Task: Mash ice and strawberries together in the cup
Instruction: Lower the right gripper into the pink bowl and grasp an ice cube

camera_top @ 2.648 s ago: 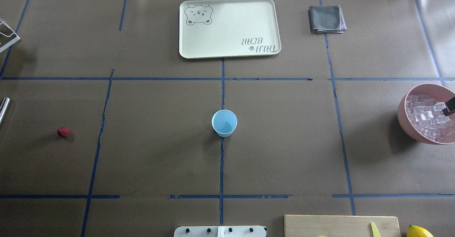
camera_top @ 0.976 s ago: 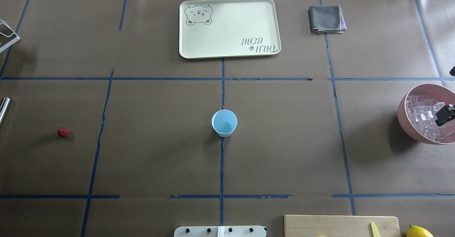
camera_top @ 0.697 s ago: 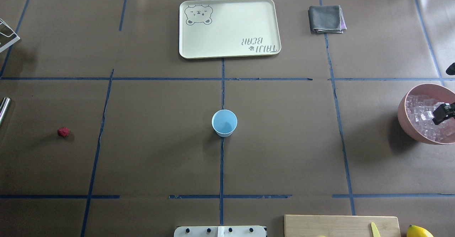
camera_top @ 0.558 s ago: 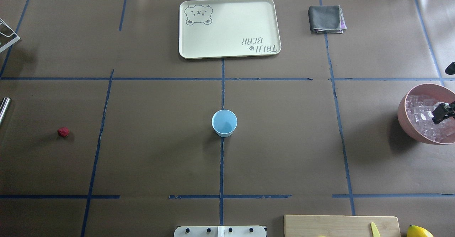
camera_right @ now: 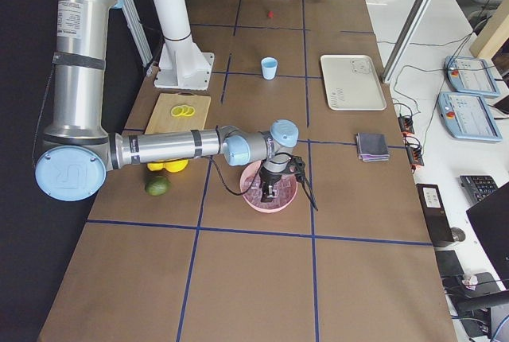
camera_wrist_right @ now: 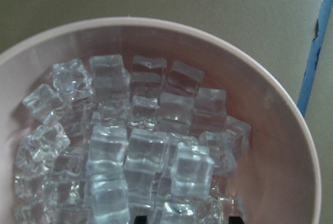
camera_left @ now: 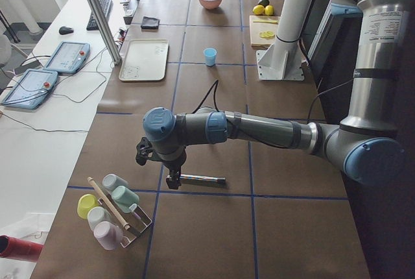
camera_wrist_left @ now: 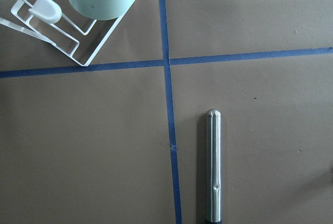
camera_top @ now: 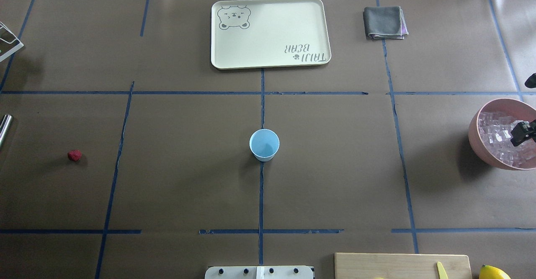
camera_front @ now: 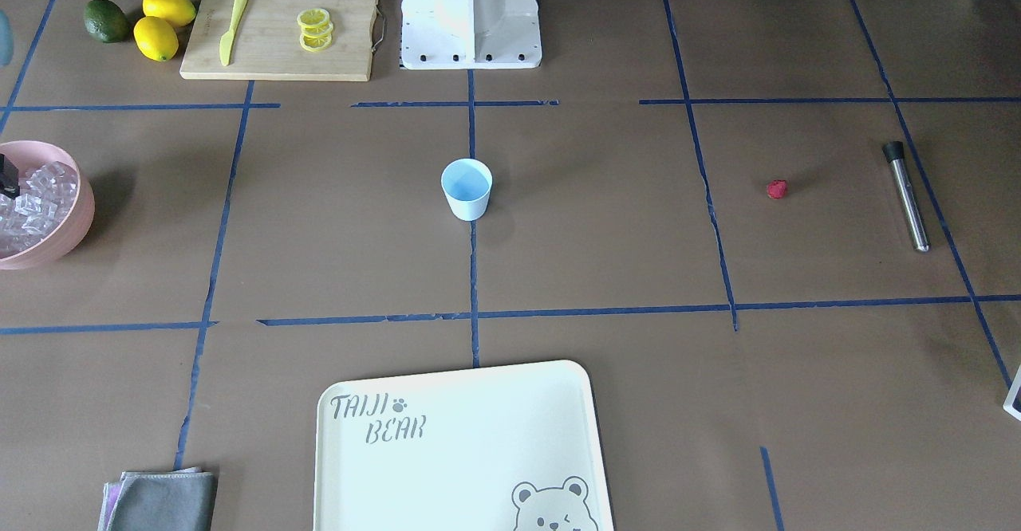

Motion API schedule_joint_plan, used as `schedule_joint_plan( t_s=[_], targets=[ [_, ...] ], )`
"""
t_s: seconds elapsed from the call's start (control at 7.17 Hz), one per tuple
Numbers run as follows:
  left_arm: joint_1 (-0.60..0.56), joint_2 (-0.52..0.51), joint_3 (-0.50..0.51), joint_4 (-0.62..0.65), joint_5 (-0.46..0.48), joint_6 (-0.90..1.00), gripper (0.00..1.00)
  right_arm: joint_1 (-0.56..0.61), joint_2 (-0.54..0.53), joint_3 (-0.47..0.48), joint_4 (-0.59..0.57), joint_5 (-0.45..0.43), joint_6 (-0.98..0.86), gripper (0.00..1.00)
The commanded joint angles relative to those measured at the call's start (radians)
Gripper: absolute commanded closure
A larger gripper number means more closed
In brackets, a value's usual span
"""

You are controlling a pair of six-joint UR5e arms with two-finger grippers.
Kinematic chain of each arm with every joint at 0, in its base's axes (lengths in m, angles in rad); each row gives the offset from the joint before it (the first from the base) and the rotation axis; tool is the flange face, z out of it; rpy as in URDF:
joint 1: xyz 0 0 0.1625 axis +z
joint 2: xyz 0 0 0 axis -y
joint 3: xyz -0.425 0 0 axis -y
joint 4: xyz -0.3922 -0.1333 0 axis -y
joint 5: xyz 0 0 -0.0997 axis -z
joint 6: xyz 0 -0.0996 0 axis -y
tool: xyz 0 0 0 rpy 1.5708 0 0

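The pale blue cup (camera_top: pixel 264 145) stands upright in the middle of the table, with nothing seen inside it. One dark red strawberry (camera_top: pixel 75 155) lies alone far to the left of it. The ice (camera_wrist_right: pixel 140 146) is piled in a pink bowl (camera_top: pixel 475 138) at the table's right edge. My right gripper (camera_top: pixel 521 133) hangs low over that ice, open. Its fingertips (camera_wrist_right: pixel 237 218) just show at the wrist view's bottom edge, with cubes between them. My left gripper (camera_left: pixel 172 178) hovers by a steel muddler (camera_wrist_left: pixel 213 166). I cannot tell whether it is open or shut.
A cream bear tray (camera_top: pixel 270 32) and a folded grey cloth (camera_top: pixel 384 22) lie at the far side. A cutting board (camera_front: pixel 279 29) with lemon slices and a yellow knife, two lemons (camera_front: pixel 159 25) and a green fruit sit near the robot base. A cup rack (camera_wrist_left: pixel 78 21) stands beside the muddler.
My right gripper has dropped lower into the pink bowl and shifted slightly inward over the ice. It has barely moved in the last half second. The cup and strawberry are unmoved.
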Motion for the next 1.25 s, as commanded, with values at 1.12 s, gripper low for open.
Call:
schedule_joint_plan(
  t_s=[1.12],
  targets=[
    [0.0,0.01,-0.022,0.002,0.0,0.0,0.0,0.039,0.284,0.298,-0.285,0.077,0.227,1.0]
  ],
)
